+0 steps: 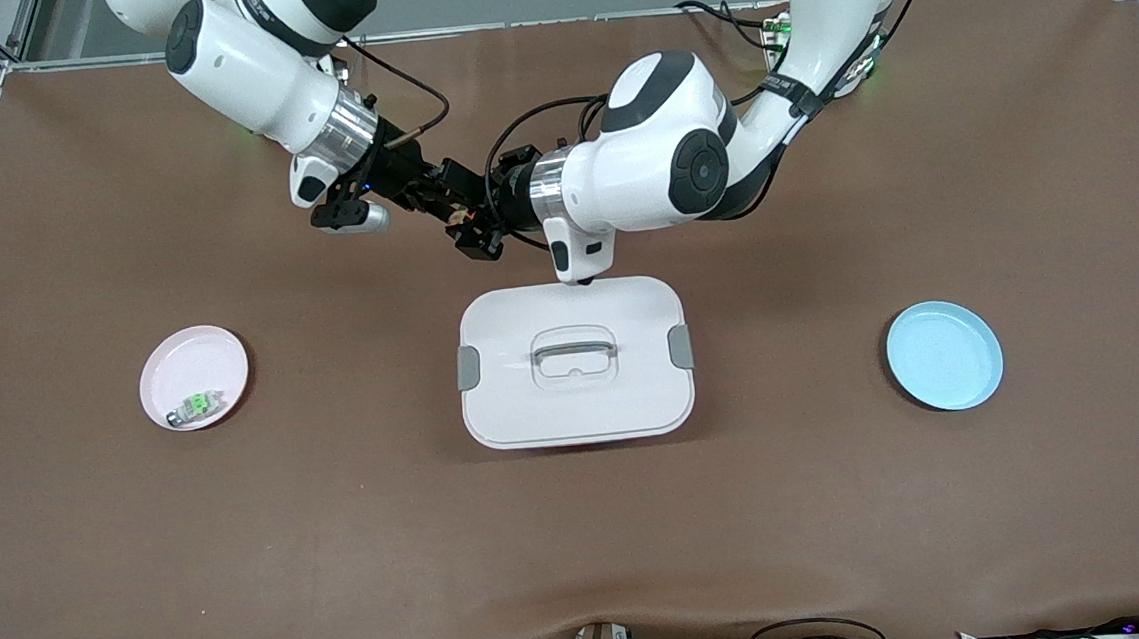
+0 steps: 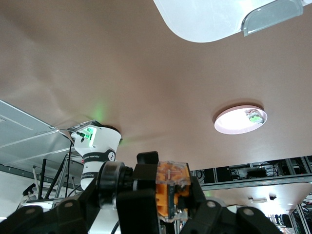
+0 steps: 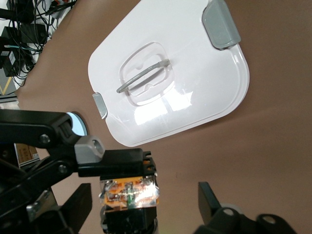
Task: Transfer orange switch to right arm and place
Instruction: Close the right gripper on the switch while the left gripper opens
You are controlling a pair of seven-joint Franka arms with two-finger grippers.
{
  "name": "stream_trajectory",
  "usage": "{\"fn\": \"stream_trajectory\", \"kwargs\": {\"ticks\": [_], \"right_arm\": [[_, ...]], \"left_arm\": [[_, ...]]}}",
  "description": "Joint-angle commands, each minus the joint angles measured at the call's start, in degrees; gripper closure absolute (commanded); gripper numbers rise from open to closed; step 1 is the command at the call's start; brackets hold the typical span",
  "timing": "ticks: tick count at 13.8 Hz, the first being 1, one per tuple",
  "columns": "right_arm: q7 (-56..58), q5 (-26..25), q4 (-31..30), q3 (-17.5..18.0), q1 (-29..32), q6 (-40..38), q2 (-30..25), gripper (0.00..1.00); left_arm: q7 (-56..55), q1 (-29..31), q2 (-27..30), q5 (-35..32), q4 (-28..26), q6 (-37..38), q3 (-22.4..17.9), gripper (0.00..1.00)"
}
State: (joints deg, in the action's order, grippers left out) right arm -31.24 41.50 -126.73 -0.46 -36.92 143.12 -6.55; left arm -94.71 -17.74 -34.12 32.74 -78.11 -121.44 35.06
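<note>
The orange switch [image 1: 463, 219] hangs in the air over the brown table mat, just off the white box's edge on the robots' side. My left gripper [image 1: 471, 230] is shut on it. In the left wrist view the orange switch [image 2: 173, 187] sits pinched in the left gripper [image 2: 171, 196]. In the right wrist view the switch [image 3: 130, 192] lies between the two spread fingers of my right gripper [image 3: 144, 202], which is open with a gap on each side. The right gripper [image 1: 449, 206] meets the left one nose to nose.
A white lidded box [image 1: 577, 399] with a handle lies mid-table, nearer the front camera than the grippers. A pink plate [image 1: 181, 352] at the right arm's end holds a pale grey part with a green centre [image 1: 198, 406]. A blue plate [image 1: 944, 354] lies at the left arm's end.
</note>
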Motion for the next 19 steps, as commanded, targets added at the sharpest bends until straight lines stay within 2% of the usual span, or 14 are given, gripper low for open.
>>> {"fn": "stream_trajectory", "kwargs": {"ticks": [1,6,7,12,13,14,15,19], "right_arm": [[1.2,2.3,-1.6,0.4,0.0,1.3,-1.4,0.38],[1.1,2.4,-1.1,0.4,-0.2,2.0,-1.2,0.93],[1.1,2.4,-1.1,0.4,-0.2,1.9,-1.2,0.98],[0.9,2.4,-1.1,0.4,-0.2,1.4,-1.2,1.0],[0.9,2.4,-1.0,0.4,-0.2,1.3,-1.2,1.0],[0.9,2.4,-1.0,0.4,-0.2,1.2,-1.3,1.0],[0.9,2.4,-1.0,0.4,-0.2,1.1,-1.2,1.0],[0.9,2.3,-1.0,0.4,0.3,-0.2,-1.6,0.99]], "left_arm": [[-1.0,-0.3,0.2,1.1,0.7,0.2,-0.1,1.0],[-1.0,-0.3,0.3,1.1,0.7,0.2,0.0,1.0],[-1.0,-0.3,0.3,1.1,0.7,0.2,0.0,1.0],[-1.4,-0.3,0.3,1.1,0.7,0.2,0.0,1.0],[-1.9,-0.3,0.3,1.1,0.7,0.2,-0.1,0.94],[-2.1,-0.2,0.3,1.1,0.7,0.2,-0.1,0.41],[-2.0,-0.3,0.5,1.1,0.7,0.2,-0.2,0.0],[-2.1,0.1,0.9,0.8,1.0,0.2,-0.3,0.0]]}}
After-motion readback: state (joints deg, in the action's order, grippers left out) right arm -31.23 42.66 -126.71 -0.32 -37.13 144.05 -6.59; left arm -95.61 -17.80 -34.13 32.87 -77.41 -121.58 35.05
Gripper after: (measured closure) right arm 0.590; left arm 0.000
